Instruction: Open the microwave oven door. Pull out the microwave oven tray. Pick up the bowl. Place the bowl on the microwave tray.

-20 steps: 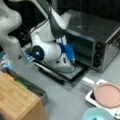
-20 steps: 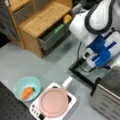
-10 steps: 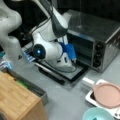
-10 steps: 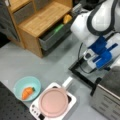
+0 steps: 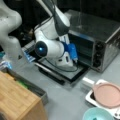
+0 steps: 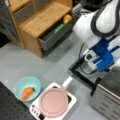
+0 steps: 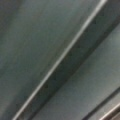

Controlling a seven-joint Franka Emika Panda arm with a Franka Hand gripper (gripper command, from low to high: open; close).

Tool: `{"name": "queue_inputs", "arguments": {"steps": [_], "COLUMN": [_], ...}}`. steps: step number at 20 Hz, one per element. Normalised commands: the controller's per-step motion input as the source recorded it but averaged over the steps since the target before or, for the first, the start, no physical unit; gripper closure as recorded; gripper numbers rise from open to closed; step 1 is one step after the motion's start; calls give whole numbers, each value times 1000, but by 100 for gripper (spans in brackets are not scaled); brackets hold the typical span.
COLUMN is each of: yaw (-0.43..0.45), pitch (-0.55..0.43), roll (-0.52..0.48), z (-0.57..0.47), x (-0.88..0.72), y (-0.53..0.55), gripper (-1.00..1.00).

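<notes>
White glossy arm [image 5: 47, 47] showing rounded joints, dark grey bands, glowing blue light; blue wrist block [image 6: 105, 56] trailing black cable.

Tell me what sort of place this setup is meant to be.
Probably a mock kitchen counter set up for robot work. A silver countertop oven stands with its door folded down, a pink pan rests on a white electric hot plate, and a teal bowl holds a toy carrot.
</notes>
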Motion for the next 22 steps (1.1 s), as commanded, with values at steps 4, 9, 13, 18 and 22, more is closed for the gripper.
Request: {"name": "queue_inputs", "arguments": {"steps": [4,9,13,18,22], "yaw": [-123,-111,-88,-97,-125], "pitch": [26,66,104,109,109], "roll": [118,167,154,140,130], "z": [-126,-124,-87,-82,-86], "x": [221,214,193,208,220], "y": [156,203,141,151,220], "gripper": [-100,-100,-100,-100,-100]}}
